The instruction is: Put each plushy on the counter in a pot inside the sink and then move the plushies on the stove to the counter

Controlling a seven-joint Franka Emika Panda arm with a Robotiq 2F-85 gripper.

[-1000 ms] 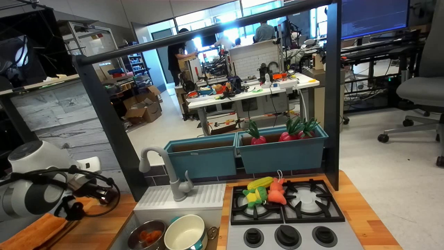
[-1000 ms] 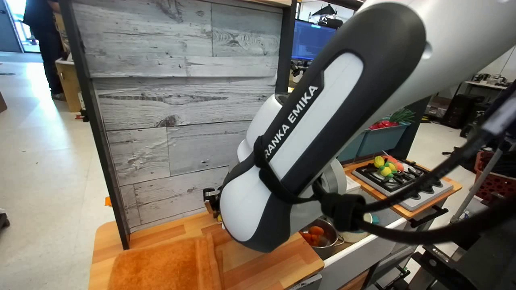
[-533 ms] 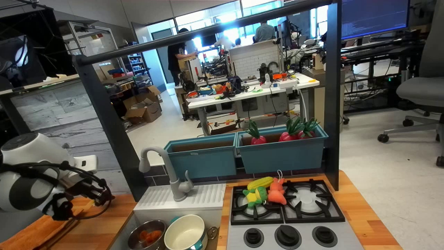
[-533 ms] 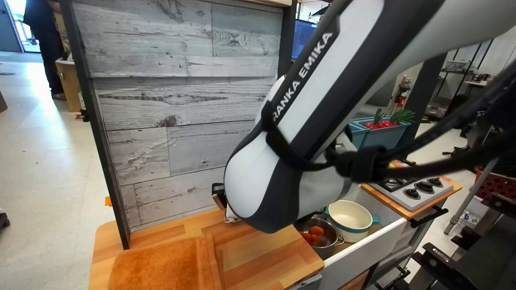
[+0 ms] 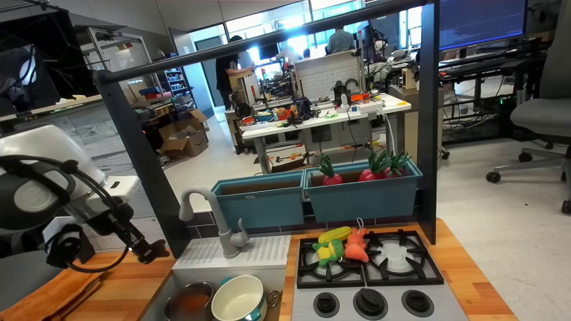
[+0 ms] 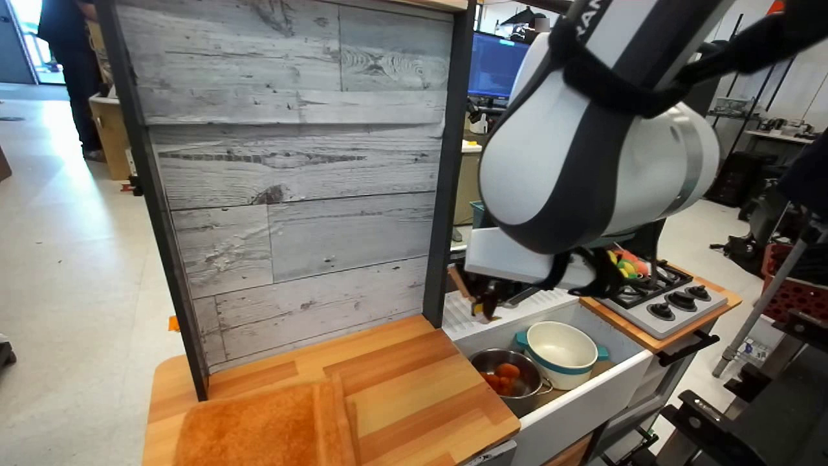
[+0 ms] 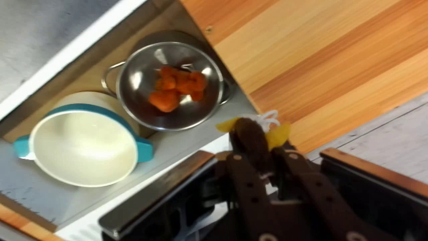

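My gripper point(image 7: 259, 155) is shut on a brown and yellow plushy point(image 7: 249, 134) with a white loop. In an exterior view the gripper point(image 6: 482, 294) hangs above the sink's edge near the counter point(image 6: 414, 395). The metal pot point(image 7: 137, 78) in the sink point(image 6: 595, 391) holds orange plushies point(image 7: 164, 100). The cream pot point(image 7: 83, 147) with teal handles stands beside it and looks empty. On the stove point(image 5: 401, 290) lie a yellow corn plushy point(image 5: 334, 235), a green and yellow plushy point(image 5: 329, 253) and a coral plushy point(image 5: 355, 247).
A grey faucet point(image 5: 214, 218) rises behind the sink. Teal planters point(image 5: 263, 207) with red radishes stand at the back. An orange cloth point(image 6: 272, 427) lies on the counter. A dark post point(image 6: 446, 194) and a grey wood panel point(image 6: 291, 239) border the counter.
The arm has risen from low over the counter and moved toward the sink, with the brown plushy held in the gripper. The stove plushies and pots have not moved.
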